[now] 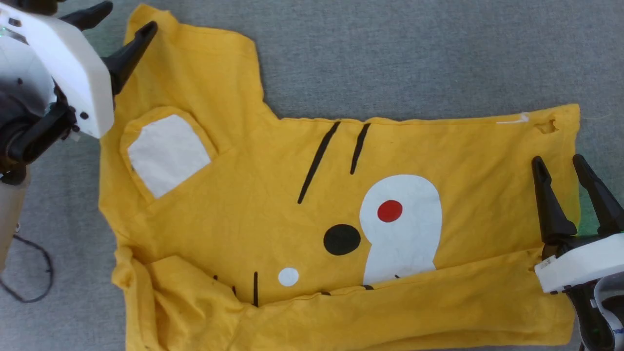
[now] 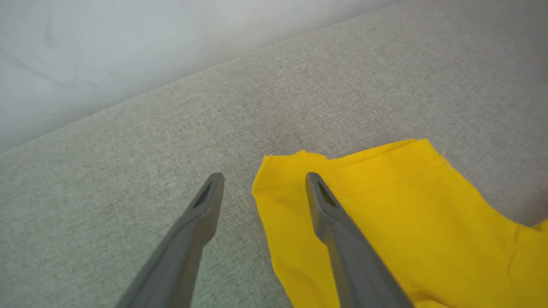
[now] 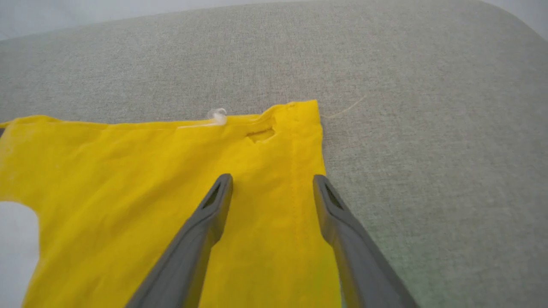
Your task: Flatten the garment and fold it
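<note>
— Where is the T-shirt (image 1: 273, 204)?

— Spread on the grey fabric surface (image 1: 390, 58), tiger print up, neck end toward the robot's left and hem toward its right. The near long edge is folded back over the body and covers the lower part of the face. A sleeve (image 1: 195, 63) sticks out at the far left.

— And the left gripper (image 1: 131, 15)?

— Jaws wide apart, nothing between them. In the left wrist view, the gripper (image 2: 264, 175) straddles the sleeve's corner (image 2: 406, 205): one finger over yellow cloth, the other over bare grey.

— The right gripper (image 1: 557, 160)?

— Also spread and empty, at the hem end. In its wrist view, the gripper (image 3: 272, 176) has one finger over the shirt (image 3: 128, 171) and the other at the hem's edge. A small hole (image 3: 261, 135) sits just beyond, near the corner.

— Are the fingers touching the cloth?

— I can't tell.
</note>
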`<state>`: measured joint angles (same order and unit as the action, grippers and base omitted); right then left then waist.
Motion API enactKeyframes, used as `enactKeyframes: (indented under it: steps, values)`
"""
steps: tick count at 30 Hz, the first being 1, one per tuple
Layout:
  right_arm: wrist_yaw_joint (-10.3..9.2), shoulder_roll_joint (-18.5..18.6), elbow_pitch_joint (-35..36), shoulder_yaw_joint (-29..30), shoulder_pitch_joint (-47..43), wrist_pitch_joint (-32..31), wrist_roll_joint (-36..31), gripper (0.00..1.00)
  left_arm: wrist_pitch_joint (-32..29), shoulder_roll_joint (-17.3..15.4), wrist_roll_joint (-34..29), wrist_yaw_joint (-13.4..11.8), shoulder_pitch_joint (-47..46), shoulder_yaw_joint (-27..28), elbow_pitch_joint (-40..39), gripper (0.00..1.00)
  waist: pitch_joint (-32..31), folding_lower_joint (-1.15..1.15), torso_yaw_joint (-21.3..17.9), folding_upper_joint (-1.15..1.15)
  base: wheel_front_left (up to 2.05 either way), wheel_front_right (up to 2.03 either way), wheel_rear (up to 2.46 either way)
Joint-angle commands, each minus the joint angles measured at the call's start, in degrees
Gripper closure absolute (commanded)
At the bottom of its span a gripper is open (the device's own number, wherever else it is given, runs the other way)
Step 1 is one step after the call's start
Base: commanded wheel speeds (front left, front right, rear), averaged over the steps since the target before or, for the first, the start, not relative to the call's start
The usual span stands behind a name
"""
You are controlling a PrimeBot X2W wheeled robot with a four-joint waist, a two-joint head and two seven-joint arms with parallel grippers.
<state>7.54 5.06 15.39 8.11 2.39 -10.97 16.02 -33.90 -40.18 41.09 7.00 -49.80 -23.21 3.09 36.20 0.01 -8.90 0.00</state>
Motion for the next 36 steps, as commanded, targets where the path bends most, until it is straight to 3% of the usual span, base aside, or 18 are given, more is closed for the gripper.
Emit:
enactKeyframes:
  steps: [1,4,5,6,12,18,29,36]
  values:
    - [-0.05,-0.3,0.0,-0.1,1.1,0.4,-0.4,0.00,-0.4,-0.4,0.6,0.0,-0.7,0.0,1.2,0.00,1.1,-0.01,-1.2,0.00,0.00,0.00,0.00]
    - [-0.05,-0.3,0.1,-0.1,1.0,0.1,-0.4,0.00,-1.8,-0.7,1.1,-0.2,0.1,-0.6,2.6,0.00,1.2,-0.01,-1.4,0.00,0.00,0.00,0.00]
    - [-0.05,-0.3,0.2,0.0,1.0,-0.1,-0.5,0.00,-2.1,-0.8,1.4,-0.1,0.4,-1.0,2.8,0.65,1.2,-0.01,-1.4,0.00,0.00,0.00,0.00]
    - [-0.05,-0.3,0.4,0.0,1.0,-0.3,-0.6,0.00,-2.1,-0.8,1.8,-0.1,0.7,-1.1,2.9,1.00,1.1,-0.01,-1.5,0.00,0.00,0.00,0.00]
    - [-0.05,0.7,2.5,0.6,1.7,-1.3,-1.0,0.00,0.2,-1.0,3.0,0.2,2.2,-1.5,2.8,1.00,-0.2,-0.01,-1.2,0.00,0.00,0.00,0.00]
    - [-0.05,4.5,7.0,2.7,6.5,-4.5,-0.6,0.00,5.0,-1.0,2.1,0.2,3.4,-1.0,2.3,1.00,-2.0,-0.01,-0.5,0.00,0.00,0.00,0.00]
    - [-0.05,10.8,0.6,5.2,15.2,-24.0,5.0,0.00,6.5,-0.8,1.7,0.2,2.7,-1.2,0.9,1.00,-0.5,-0.01,1.7,0.00,0.00,0.00,0.00]
    - [-0.05,10.0,-1.7,4.0,15.1,-30.2,7.0,0.00,6.3,-0.5,1.8,0.2,1.8,-1.6,1.1,1.00,0.8,-0.01,2.5,0.00,0.00,0.00,0.00]
